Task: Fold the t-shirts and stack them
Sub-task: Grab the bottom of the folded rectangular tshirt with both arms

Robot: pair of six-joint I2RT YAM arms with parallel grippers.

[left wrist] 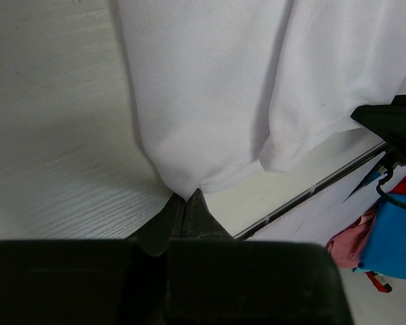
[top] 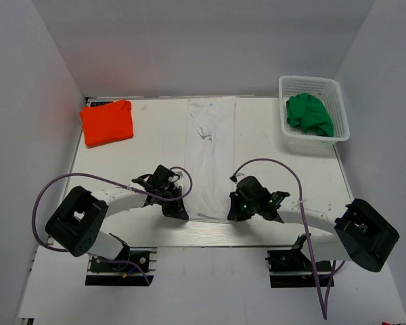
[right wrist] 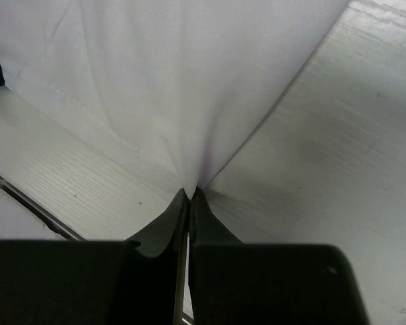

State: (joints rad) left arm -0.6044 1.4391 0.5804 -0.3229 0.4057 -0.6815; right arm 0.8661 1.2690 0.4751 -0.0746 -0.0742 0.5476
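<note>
**Top external view: one shirt folded, one in hand, one waiting**

Top external view shows the orange t-shirt (top: 107, 122) folded at the tabletop's far left corner. The white t-shirt (top: 210, 152) lies as a long strip mid-table; the left gripper (top: 177, 210) and right gripper (top: 235, 214) each pinch a near-edge corner. The green t-shirt (top: 310, 115) sits crumpled in the basket (top: 339, 93), unfolded.

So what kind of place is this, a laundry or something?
More likely a robot test booth than a laundry: plain white walls box in a white table, two arms are bolted to its near edge, and only three t-shirts and a basket are out.
</note>
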